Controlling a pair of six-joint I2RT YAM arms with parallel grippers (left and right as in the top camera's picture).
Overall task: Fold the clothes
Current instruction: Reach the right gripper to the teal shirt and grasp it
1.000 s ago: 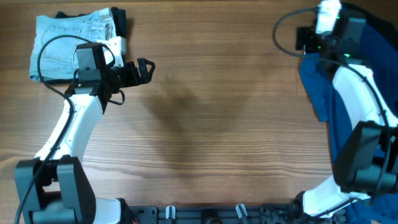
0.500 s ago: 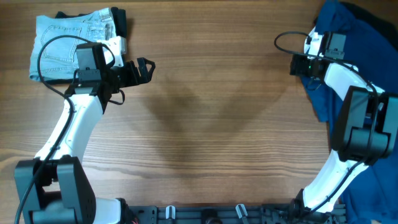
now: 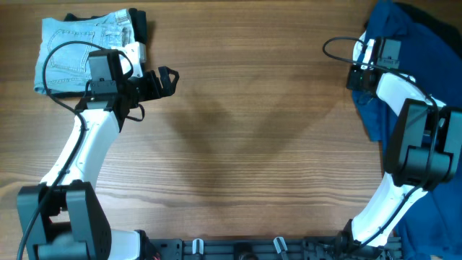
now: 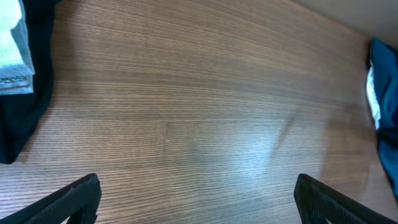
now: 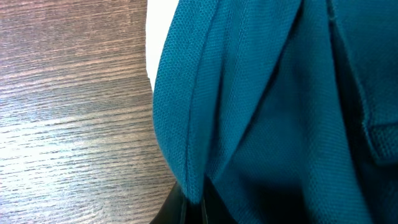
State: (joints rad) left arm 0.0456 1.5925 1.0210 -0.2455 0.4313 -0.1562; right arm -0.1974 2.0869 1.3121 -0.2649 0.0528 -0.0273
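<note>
My right arm stretches along the right edge of the worktop (image 3: 253, 144). Its wrist is turned inward, and my right gripper (image 3: 354, 77) is clenched on a fold at the left border of the deep-blue garment (image 3: 440, 43), which lies heaped at the far right corner. My left arm angles up toward the far left. There my left gripper (image 3: 166, 78) points right with its jaws spread wide and holding nothing, just beside the folded denim shorts (image 3: 76, 50).

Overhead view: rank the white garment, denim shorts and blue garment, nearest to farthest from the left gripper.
1. denim shorts, top left, just beside the left gripper.
2. white garment, top right, under the blue garment.
3. blue garment, far right edge.
</note>
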